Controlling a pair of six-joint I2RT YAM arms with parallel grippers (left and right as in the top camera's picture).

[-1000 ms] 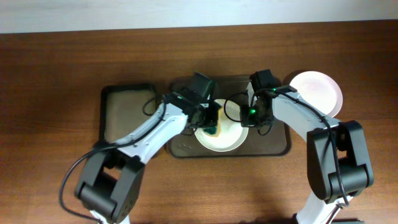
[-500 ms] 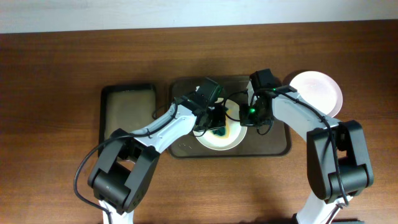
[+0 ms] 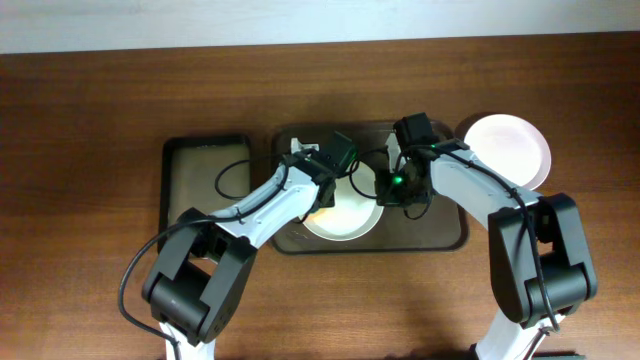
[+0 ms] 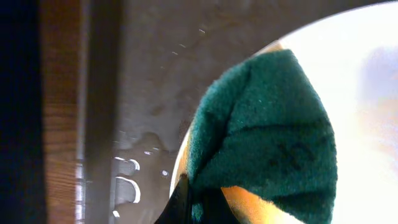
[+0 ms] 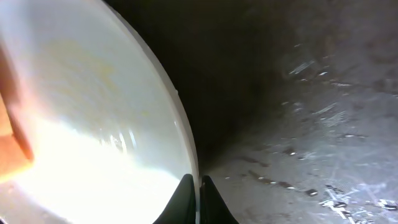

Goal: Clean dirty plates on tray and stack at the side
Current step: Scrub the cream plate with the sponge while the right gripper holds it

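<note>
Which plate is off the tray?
The far-right plate, on the table beside the tray; the other plate lies in the tray.

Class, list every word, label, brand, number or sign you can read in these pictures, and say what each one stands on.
None can be read in any view.
The plate on the tray, the plate on the table, the brown tray, the black tray and the sponge carry no print.
The green light on the right arm is a plain dot, not a sign.
</note>
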